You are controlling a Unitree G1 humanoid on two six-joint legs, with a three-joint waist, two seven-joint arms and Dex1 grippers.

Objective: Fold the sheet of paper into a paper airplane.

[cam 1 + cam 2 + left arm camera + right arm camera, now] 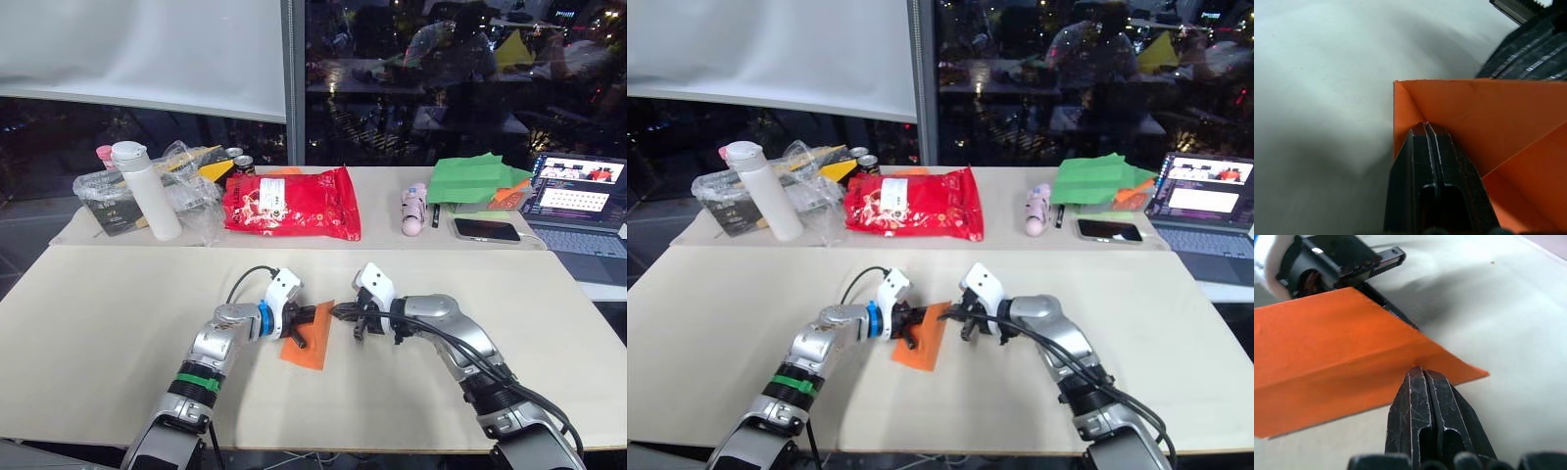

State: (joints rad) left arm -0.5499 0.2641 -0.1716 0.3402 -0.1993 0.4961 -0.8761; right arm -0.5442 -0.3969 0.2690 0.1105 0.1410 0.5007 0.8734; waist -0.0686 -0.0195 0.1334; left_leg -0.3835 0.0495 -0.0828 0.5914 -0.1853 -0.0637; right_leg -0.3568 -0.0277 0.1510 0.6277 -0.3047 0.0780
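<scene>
paper: the sheet of paper [306,341] is lying partly folded near the front middle of the cream table [98,313], between the two arms, its long axis running away from the robot and tilting slightly right.
left gripper: the left gripper [303,318] is reaching in from the left edge, fingers pressed together, tips resting on a folded flap.
right gripper: the right gripper [338,312] is closing on the far right corner, fingers together, seemingly pinching that edge.
reach: both are touching the paper.
next: a judgement, the left pinning while the right is carrying the corner over the crease.
</scene>
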